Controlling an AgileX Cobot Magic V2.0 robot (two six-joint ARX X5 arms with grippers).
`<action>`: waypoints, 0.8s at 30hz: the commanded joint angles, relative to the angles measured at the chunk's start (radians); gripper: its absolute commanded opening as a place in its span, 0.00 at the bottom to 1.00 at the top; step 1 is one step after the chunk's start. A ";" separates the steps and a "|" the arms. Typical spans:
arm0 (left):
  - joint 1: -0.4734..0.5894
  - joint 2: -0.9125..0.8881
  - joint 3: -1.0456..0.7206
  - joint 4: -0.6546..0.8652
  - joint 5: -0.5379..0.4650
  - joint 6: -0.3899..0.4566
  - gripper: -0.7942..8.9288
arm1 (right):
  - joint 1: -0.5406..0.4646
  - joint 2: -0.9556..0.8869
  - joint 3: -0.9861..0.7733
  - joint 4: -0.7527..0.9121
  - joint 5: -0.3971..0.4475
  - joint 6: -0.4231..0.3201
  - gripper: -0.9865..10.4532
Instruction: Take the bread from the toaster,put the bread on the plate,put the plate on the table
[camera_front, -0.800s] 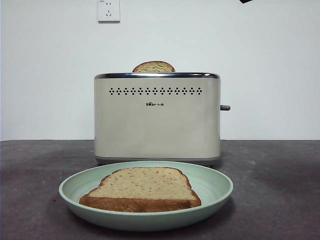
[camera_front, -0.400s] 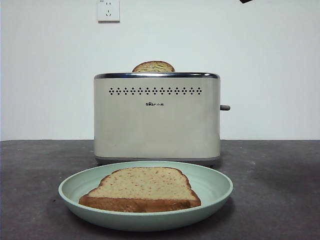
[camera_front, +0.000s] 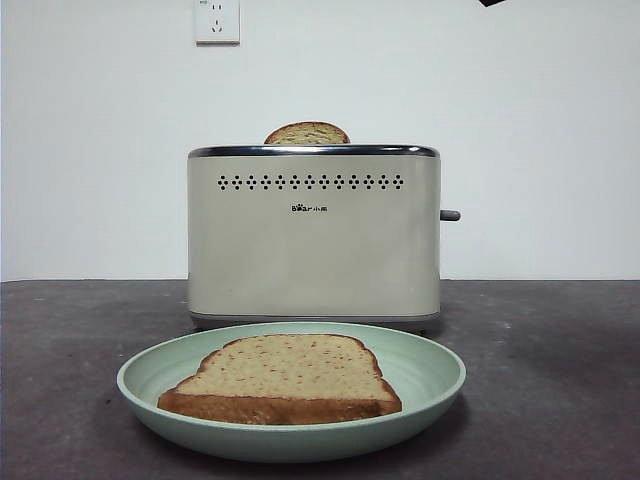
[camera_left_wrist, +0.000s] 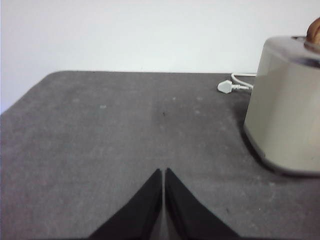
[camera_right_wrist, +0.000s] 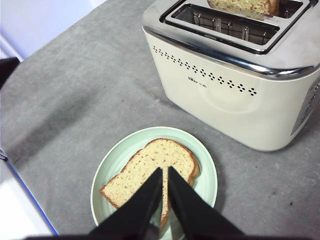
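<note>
1. The bread (camera_front: 283, 380) lies flat in the plate (camera_front: 430, 385), which sits on the counter (camera_front: 560, 380) just in front of the toaster (camera_front: 314, 235). A second slice (camera_front: 307, 133) stands in the toaster's far slot, only its rounded top showing.
2. My right end effector (camera_right_wrist: 165, 172) hangs above the plate with its jaws together, holding nothing. My left end effector (camera_left_wrist: 163, 172) moves low over bare counter beside the toaster, jaws also closed and empty.
3. I judge the bread light, soft and crumbly: a hard pinch would dent or tear it. If I had to lift it, I would take it by the brown crust edge, where it is firmest.
4. The plate looks stiff, light and matte, so not very slippery. Its raised rim is the only hold; I would clamp the rim on a side clear of the bread and keep it level.
5. By my reading the bread is plated and the plate is down, so little appears left to do.
</note>
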 joint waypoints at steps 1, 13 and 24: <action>0.004 -0.002 -0.022 0.011 0.000 -0.014 0.09 | 0.007 0.005 0.010 0.010 0.004 -0.010 0.09; 0.004 -0.002 -0.114 -0.008 0.000 -0.030 0.09 | 0.007 0.005 0.010 0.010 0.004 -0.010 0.09; 0.004 -0.002 -0.115 -0.005 0.000 -0.032 0.09 | 0.007 0.005 0.010 0.010 0.004 -0.010 0.09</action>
